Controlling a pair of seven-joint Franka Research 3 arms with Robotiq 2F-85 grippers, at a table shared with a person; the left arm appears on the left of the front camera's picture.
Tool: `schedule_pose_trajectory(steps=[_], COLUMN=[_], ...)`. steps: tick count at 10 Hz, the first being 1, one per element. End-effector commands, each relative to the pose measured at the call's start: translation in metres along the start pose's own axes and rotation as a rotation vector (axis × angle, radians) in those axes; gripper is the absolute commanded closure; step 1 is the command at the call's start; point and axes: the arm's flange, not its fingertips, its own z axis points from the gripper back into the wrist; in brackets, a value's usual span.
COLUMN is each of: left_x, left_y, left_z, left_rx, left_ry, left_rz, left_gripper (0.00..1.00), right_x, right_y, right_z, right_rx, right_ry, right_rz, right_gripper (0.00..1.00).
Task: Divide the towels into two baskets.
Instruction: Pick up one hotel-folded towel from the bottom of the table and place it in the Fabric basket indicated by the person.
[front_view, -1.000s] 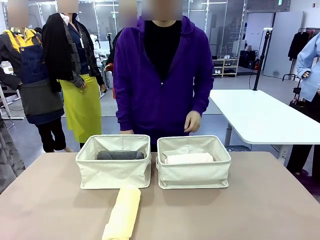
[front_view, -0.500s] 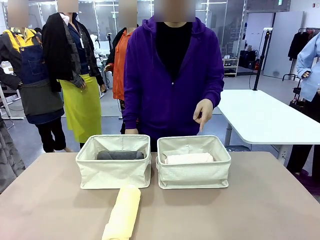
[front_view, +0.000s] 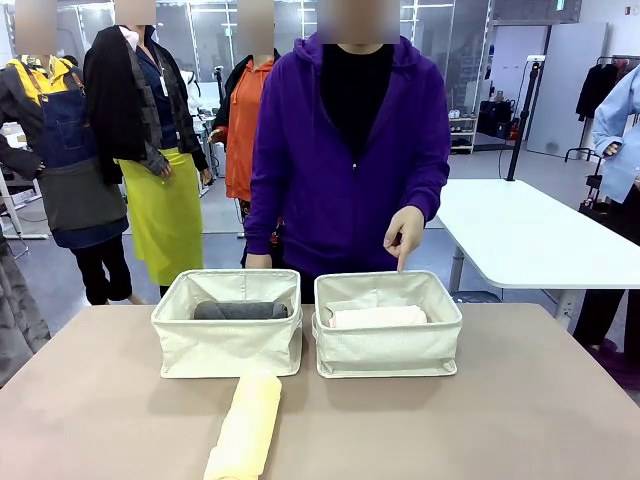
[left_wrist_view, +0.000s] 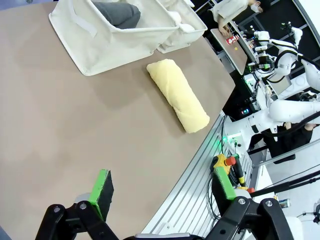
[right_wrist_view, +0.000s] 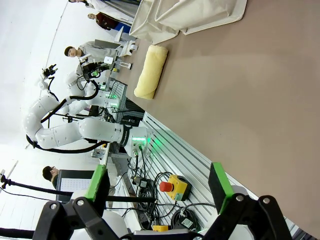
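Basket on left holds grey towel; right basket, pale towel.

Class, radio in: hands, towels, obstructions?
Open, empty: left hand, right hand. Unsorted: yellow towel on table before left basket. Overhead: person's finger pointing at right basket.

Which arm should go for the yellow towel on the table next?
Left, probably. The yellow towel lies left of centre, before the left basket, and looms nearer ahead of the open left claw than the open right claw. The person's hand points at the right basket, though.
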Motion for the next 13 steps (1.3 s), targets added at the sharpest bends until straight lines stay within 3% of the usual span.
schedule_pose_trajectory(steps=[1, 4, 6, 9, 11, 13], left_x=[0.002, 0.0, 0.032, 0.06, 0.068, 0.076], left_y=[-0.004, 0.0, -0.039, -0.094, -0.126, -0.156], left_z=[0.004, 0.0, -0.036, -0.095, -0.145, -0.198], left_rx=[-0.003, 0.0, -0.042, -0.058, 0.032, 0.233], left_ry=[-0.008, 0.0, 0.121, 0.32, 0.416, 0.43], left_rz=[0.009, 0.0, -0.111, -0.067, -0.031, 0.005], left_gripper=[0.0, 0.0, 0.0, 0.0, 0.0, 0.0], right_x=[0.0, 0.0, 0.0, 0.0, 0.0, 0.0], right_y=[0.003, 0.003, 0.003, 0.003, 0.003, 0.003], right_z=[-0.002, -0.002, -0.002, -0.002, -0.002, -0.002], right_rx=[0.002, 0.002, 0.002, 0.002, 0.002, 0.002], right_ry=[-0.012, -0.012, -0.012, -0.012, -0.012, -0.012], right_rz=[0.014, 0.014, 0.014, 0.014, 0.014, 0.014], right_gripper=[0.0, 0.0, 0.0, 0.0, 0.0, 0.0])
